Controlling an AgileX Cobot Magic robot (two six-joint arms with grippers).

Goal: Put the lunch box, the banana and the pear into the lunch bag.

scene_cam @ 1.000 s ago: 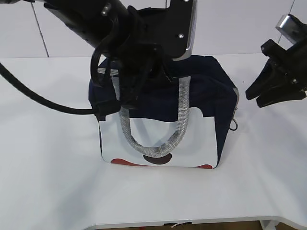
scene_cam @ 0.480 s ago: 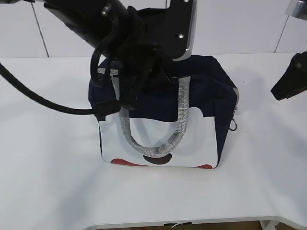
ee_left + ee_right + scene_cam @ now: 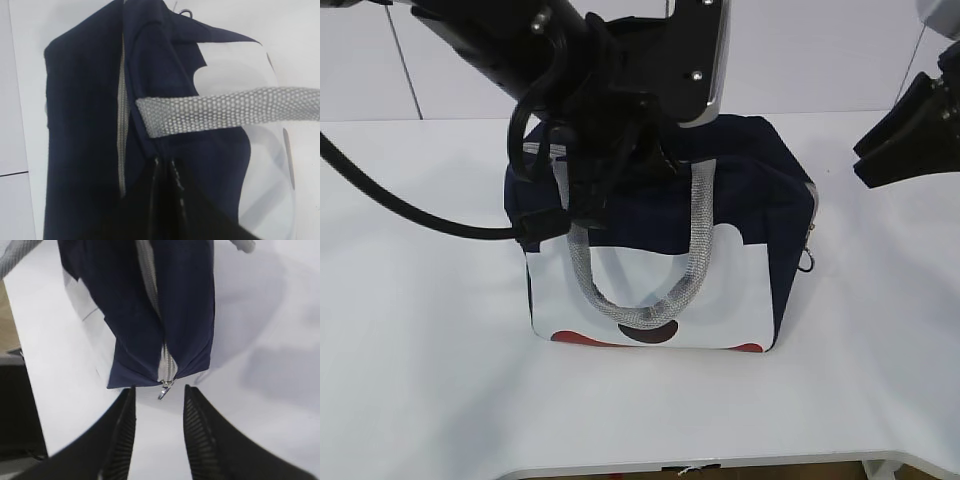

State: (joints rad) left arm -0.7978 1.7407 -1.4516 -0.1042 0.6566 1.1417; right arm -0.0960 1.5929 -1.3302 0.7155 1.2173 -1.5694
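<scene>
Right wrist view is showing the right gripper (image 3: 159, 432) spread, hovering beside the zipper pull (image 3: 164, 388) of the closed lunch bag (image 3: 740, 200); left gripper (image 3: 167, 172), pressed together, is seemingly pinching fabric; next comes grasping the pull

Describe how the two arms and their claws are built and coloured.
Both arms are black. The left arm carries a silver-edged panel with small screws and a thick black cable looping off to the side. The right claw has two black fingers with ribbed inner pads; the left claw shows glossy black fingers.
</scene>
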